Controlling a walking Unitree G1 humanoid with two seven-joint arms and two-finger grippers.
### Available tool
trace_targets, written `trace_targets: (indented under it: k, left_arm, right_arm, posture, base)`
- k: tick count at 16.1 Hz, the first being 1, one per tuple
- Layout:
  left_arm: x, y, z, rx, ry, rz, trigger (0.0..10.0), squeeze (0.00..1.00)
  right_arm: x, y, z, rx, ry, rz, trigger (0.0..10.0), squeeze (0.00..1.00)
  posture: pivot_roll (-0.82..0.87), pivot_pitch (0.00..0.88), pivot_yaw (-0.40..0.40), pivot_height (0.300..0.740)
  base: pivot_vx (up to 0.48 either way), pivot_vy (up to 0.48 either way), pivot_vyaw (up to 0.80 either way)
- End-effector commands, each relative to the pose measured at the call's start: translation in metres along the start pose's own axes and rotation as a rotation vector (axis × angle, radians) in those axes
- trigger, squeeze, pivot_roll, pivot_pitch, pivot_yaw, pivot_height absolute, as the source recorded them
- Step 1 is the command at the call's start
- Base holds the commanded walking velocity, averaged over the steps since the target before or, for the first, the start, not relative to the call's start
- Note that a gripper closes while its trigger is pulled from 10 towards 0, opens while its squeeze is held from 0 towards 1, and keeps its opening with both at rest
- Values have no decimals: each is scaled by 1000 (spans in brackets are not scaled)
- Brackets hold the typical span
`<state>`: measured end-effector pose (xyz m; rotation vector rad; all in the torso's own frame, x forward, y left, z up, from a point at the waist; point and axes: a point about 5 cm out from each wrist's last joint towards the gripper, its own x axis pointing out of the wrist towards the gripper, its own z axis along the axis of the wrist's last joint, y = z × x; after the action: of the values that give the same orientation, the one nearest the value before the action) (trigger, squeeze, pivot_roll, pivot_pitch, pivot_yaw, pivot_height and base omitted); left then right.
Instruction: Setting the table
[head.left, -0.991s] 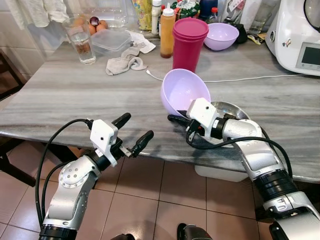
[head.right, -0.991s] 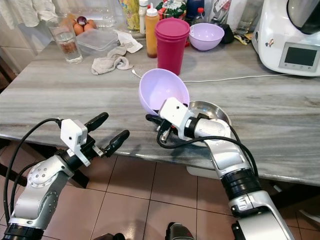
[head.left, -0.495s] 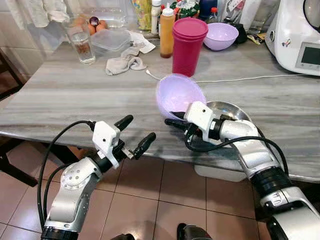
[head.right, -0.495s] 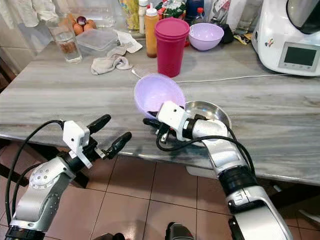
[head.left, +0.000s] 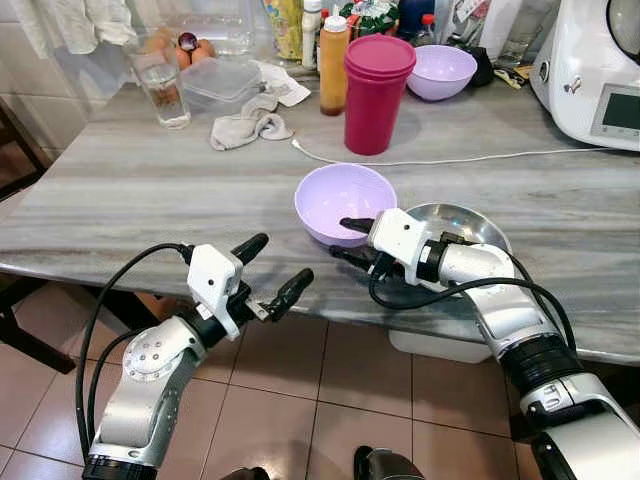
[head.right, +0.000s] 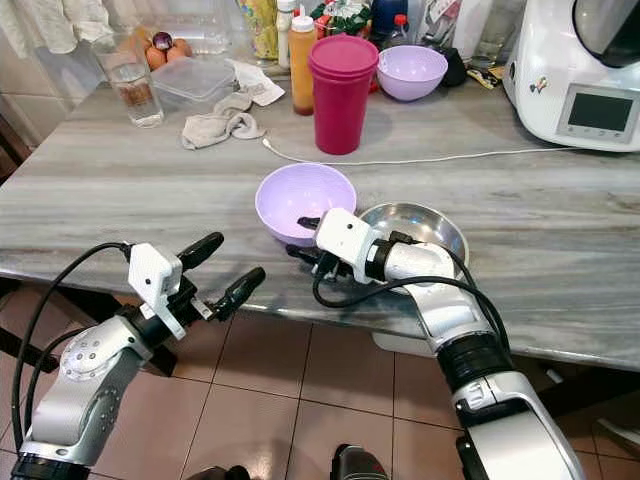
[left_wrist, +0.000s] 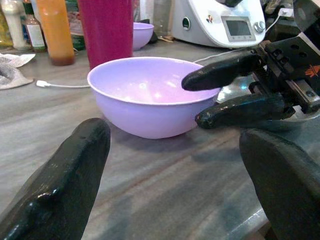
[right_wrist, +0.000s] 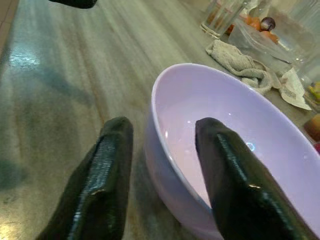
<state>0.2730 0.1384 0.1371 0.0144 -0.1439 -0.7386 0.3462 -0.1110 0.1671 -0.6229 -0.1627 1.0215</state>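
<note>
— right end effector (head.right: 303, 236) straddles the lilac bowl (head.left: 345, 200) rim, one finger inside, one outside, not quite pinching.
— bowl sits upright on the worktop (head.left: 140, 190), beside the steel bowl (head.left: 462, 224). light, slick plastic, i'd guess; rim's the hold.
— left end effector (head.left: 270, 270) spread, empty.

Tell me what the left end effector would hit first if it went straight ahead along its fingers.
Probably the lilac bowl, centred ahead of the left end effector in its wrist view. The right end effector straddles the bowl's rim just beside that line.
</note>
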Motion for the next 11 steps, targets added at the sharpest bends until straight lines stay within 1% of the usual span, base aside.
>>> trace_targets:
  k: [1, 3, 4, 5, 6, 7, 10, 11]
  left_arm:
    - [-2, -1, 1, 8, 5, 0, 10000, 0]
    - [-1, -1, 2, 10, 1, 2, 10000, 0]
    - [0, 0, 5, 9, -13, 3, 10000, 0]
    - [0, 0, 6, 8, -15, 4, 10000, 0]
    - [0, -1, 6, 4, -21, 1, 10000, 0]
    - [-1, -2, 7, -16, -30, -11, 10000, 0]
    - [-1, -2, 7, -16, -23, -30, 10000, 0]
    - [-1, -2, 7, -14, -22, -31, 10000, 0]
  right_arm:
    - [2, -6, 5, -24, -11, -19, 10000, 682]
    - [0, -12, 9, -40, -26, -61, 10000, 682]
    - [-3, -17, 15, -39, -53, -110, 10000, 933]
    - [-3, -18, 16, -39, -59, -120, 10000, 933]
    - [-6, -22, 23, -39, -97, -179, 10000, 1000]
    - [-12, -23, 32, -55, -131, -251, 10000, 1000]
    - [-24, -21, 36, -49, -136, -334, 10000, 1000]
    - [-29, -20, 37, -31, -139, -362, 10000, 1000]
  posture:
    - [-215, 181, 19, 740]
    - [-215, 181, 19, 740]
    - [-215, 181, 19, 740]
    - [-215, 181, 19, 740]
    - [-215, 181, 19, 740]
    - [-215, 180, 18, 740]
    - [-219, 177, 19, 740]
    - [-223, 175, 21, 740]
  base:
    - [0, 0, 0]
    - [0, 0, 0]
    - [0, 0, 0]
    - [0, 0, 0]
    - [0, 0, 0]
    - [0, 0, 0]
    - [0, 0, 0]
    - [0, 0, 0]
